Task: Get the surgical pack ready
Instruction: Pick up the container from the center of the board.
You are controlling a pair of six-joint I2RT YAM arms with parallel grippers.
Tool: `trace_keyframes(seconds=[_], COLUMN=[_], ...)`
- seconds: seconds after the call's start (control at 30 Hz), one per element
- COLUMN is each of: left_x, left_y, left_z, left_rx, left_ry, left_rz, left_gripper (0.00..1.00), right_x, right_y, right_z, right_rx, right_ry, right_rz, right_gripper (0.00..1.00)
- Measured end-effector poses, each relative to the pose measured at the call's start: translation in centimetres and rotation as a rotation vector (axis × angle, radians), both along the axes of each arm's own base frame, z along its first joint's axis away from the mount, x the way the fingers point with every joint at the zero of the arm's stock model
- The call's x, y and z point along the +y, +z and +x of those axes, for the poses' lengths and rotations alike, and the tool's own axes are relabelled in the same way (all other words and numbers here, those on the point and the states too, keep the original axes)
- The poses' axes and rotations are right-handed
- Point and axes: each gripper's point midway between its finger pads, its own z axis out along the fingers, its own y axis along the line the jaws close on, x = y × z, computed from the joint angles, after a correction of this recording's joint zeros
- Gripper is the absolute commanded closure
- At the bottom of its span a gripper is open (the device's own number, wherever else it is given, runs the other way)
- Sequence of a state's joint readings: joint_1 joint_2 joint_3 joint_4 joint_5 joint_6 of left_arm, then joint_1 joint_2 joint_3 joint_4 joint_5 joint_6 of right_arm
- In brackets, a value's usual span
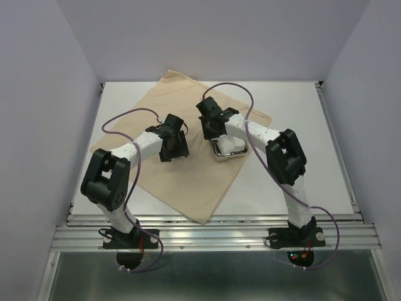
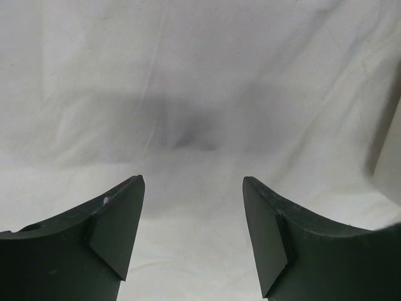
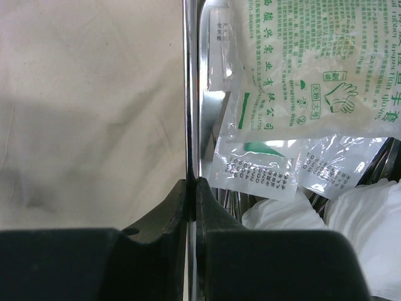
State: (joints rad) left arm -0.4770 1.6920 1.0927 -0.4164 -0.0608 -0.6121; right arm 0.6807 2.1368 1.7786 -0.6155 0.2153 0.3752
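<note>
From above, the tray [image 1: 229,159] sits on the cloth [image 1: 188,185] spread mid-table; the left wrist view shows the left gripper [image 2: 193,188] spread wide over bare cloth; the right wrist view shows the right gripper [image 3: 191,186] pinched on the tray's wall, packets [image 3: 301,63] and gauze [image 3: 369,213] inside.

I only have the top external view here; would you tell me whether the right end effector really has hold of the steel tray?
Observer: Yes. In the right wrist view, the right end effector is shut on the thin side wall of the steel tray, with one finger outside and one inside.
Operator: Thank you. What is in the tray? I can only see something white.
Observer: Sealed packets with green print lie in it, and white gauze sits nearer the fingers.
</note>
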Motion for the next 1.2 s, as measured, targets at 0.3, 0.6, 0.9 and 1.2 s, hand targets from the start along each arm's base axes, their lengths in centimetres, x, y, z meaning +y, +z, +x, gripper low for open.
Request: trace_keyframes(seconds=[0.3, 0.6, 0.9, 1.2], left_x=[4.4, 5.7, 6.6, 7.4], left_y=[1.4, 2.4, 2.4, 2.8], left_z=[-1.0, -1.1, -1.0, -0.9], left_rx=[-0.012, -0.024, -0.019, -0.028], left_ry=[0.103, 0.12, 0.133, 0.14], left_rz=[-0.005, -0.002, 0.006, 0.009], left_gripper=[0.24, 0.24, 0.24, 0.24], right_x=[1.5, 3.5, 6.6, 7.9], right_y=[-0.8, -0.9, -0.8, -0.6], right_z=[2.1, 3.4, 4.9, 4.8], right_rx=[-0.012, -0.019, -0.032, -0.021], right_ry=[0.026, 0.034, 0.003, -0.021], right_rz=[-0.016, 0.025, 0.089, 0.141], right_gripper=[0.99, 0.99, 0.99, 0.83])
